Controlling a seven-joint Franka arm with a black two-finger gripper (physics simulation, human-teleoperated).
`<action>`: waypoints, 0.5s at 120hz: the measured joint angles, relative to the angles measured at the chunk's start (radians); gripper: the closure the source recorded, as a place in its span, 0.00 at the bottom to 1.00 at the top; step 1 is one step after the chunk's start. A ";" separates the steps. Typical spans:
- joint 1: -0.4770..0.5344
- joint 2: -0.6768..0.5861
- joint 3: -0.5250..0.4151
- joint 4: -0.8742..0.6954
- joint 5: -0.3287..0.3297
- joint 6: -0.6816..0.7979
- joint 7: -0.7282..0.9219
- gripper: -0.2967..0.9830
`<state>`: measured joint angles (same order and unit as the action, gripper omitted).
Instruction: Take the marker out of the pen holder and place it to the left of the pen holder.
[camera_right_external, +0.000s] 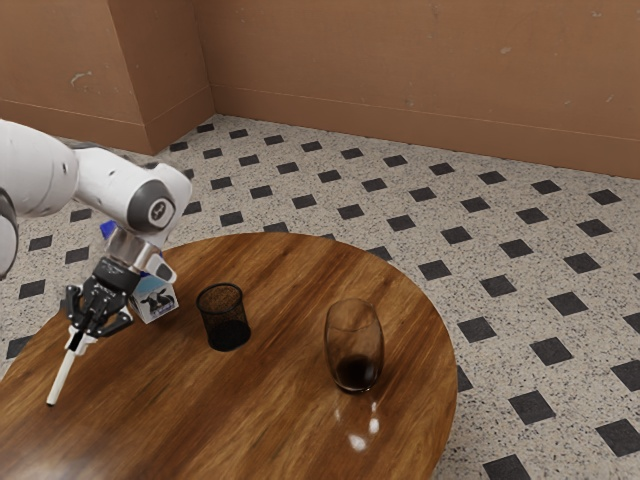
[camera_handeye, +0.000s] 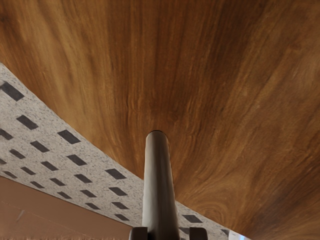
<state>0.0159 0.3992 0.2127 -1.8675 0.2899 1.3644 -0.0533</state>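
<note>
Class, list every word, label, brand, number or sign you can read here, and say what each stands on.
No word or number is readable.
Carton: a cow picture; any lettering is too small to read.
Gripper: pale marking on its black body, too small to read.
White arm: a round mark on the joint, too small to make out.
</note>
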 joint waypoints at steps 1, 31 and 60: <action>0.000 0.004 0.000 0.002 0.001 0.001 -0.001 0.84; -0.001 0.052 -0.001 0.043 0.001 0.040 -0.011 0.49; -0.005 -0.196 -0.148 0.203 -0.184 0.150 -0.014 0.32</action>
<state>0.0111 0.2035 0.0648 -1.6650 0.1058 1.5142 -0.0669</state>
